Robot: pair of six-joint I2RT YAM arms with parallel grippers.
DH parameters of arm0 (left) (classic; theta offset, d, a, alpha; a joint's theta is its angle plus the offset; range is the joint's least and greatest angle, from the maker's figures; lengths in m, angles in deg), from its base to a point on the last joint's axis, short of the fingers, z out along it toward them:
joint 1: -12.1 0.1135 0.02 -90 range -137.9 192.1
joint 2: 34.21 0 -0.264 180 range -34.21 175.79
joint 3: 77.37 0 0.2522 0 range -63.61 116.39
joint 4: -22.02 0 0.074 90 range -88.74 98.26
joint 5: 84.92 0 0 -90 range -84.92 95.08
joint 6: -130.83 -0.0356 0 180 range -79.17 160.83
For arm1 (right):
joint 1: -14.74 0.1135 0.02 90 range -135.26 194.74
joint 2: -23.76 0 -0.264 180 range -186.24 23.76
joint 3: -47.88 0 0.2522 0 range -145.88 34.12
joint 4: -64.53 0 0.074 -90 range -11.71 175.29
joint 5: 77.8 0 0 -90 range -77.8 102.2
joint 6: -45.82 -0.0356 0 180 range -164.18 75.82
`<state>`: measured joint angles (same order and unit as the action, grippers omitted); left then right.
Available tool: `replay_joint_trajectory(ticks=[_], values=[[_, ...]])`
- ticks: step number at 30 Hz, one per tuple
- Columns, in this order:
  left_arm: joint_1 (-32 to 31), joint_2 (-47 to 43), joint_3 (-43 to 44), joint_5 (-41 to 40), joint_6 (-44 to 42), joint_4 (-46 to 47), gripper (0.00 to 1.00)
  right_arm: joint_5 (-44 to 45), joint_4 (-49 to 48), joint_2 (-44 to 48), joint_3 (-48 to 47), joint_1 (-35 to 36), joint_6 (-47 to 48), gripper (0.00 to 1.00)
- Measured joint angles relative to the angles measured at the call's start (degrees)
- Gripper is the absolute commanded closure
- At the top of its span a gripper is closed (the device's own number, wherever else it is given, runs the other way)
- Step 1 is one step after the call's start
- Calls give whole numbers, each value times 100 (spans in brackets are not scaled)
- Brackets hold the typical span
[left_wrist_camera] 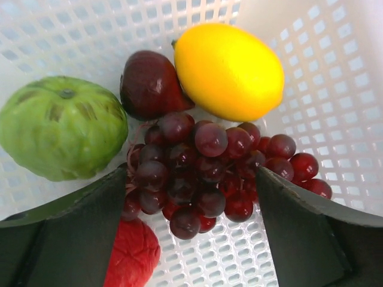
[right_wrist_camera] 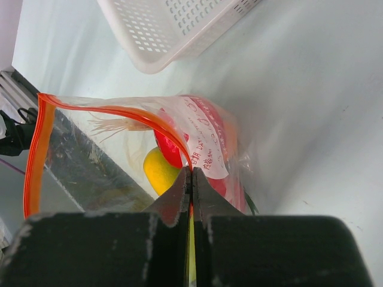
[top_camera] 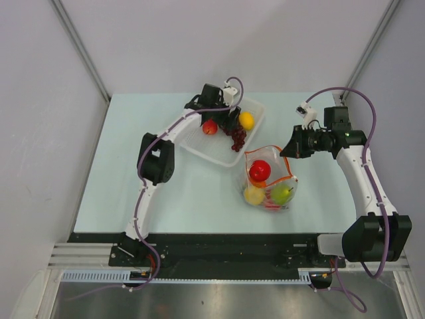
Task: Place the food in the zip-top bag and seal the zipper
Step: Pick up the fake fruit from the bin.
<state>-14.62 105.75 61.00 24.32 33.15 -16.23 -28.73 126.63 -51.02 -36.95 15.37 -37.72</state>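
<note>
The dark purple grape bunch lies in the white perforated tray, between the wide-apart fingers of my open left gripper. Round the grapes lie a yellow lemon, a green fruit, a dark red fruit and a red fruit. The clear zip-top bag stands open right of the tray and holds a red apple, a yellow fruit and a green fruit. My right gripper is shut on the bag's rim at the orange zipper.
The tray sits diagonally at the back middle of the pale table, with my left arm reaching over it. Grey walls close in the back and both sides. The table's near edge meets a black rail by the arm bases.
</note>
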Motion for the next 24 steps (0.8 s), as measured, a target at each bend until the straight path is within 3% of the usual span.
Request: replay_joint_trajectory(ticks=[9, 15, 24], values=[[-37, 52, -2, -234, -586, -549, 50, 0, -7, -15, 0, 0, -37, 100], [-131, -22, -20, -352, -1045, -756, 98, 0, -28, -33, 0, 2, -50, 100], [-151, -553, -369, -251, -1128, -1102, 100, 0, -44, -33, 0, 7, -70, 100]])
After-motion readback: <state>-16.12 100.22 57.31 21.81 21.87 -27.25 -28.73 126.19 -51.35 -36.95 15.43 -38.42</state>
